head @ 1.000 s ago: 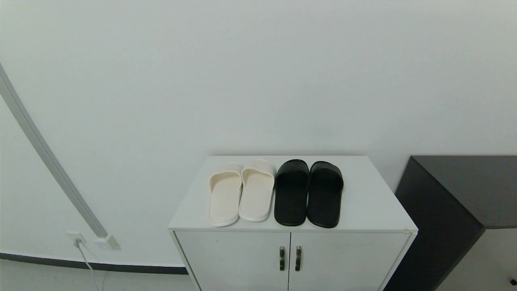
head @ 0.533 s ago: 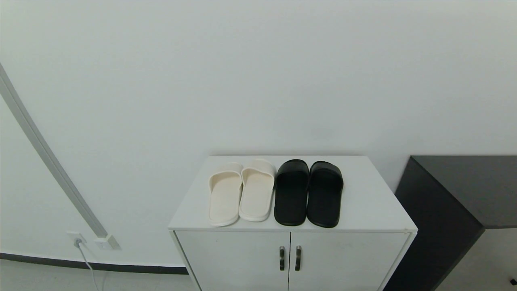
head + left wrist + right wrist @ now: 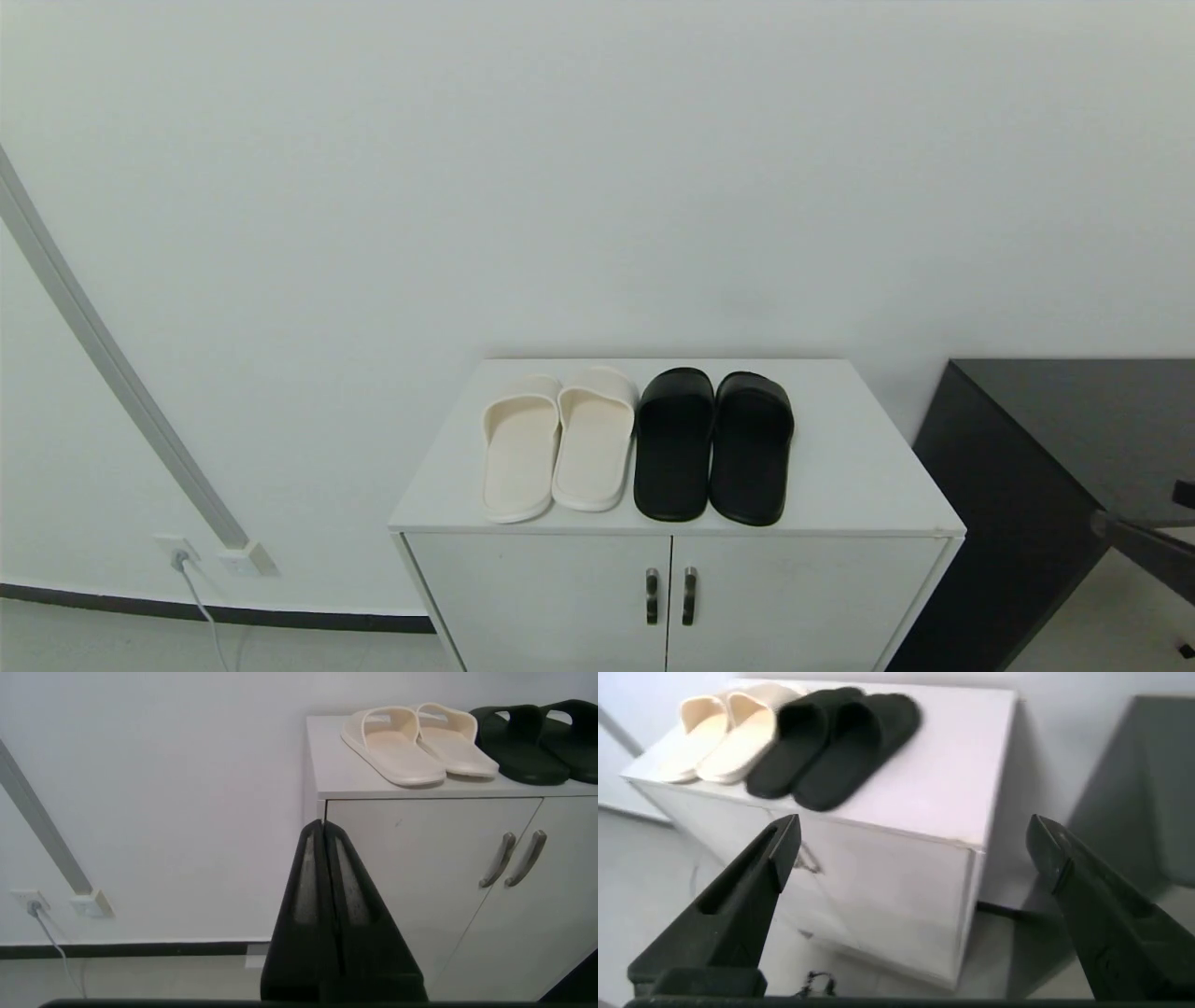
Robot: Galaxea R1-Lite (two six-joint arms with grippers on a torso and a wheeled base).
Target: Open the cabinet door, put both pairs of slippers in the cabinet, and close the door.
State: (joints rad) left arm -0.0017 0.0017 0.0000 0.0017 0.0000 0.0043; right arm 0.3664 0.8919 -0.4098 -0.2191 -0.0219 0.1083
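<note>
Right hand (image 3: 913,826) in; cream, black slippers (image 3: 672,446)

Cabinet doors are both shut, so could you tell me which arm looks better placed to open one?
Probably the right: the right gripper has its fingers open, facing the cabinet, while the left gripper has its fingers shut together.

Cabinet (image 3: 840,485): white board, smooth, matt.
Door handles (image 3: 652,596): dark metal by the look, satin sheen.
Cream slippers (image 3: 555,448): moulded rubbery plastic, matt.
Black slippers (image 3: 714,448): same moulded plastic, faint sheen.
Side unit (image 3: 1027,485), right: black, matt.
</note>
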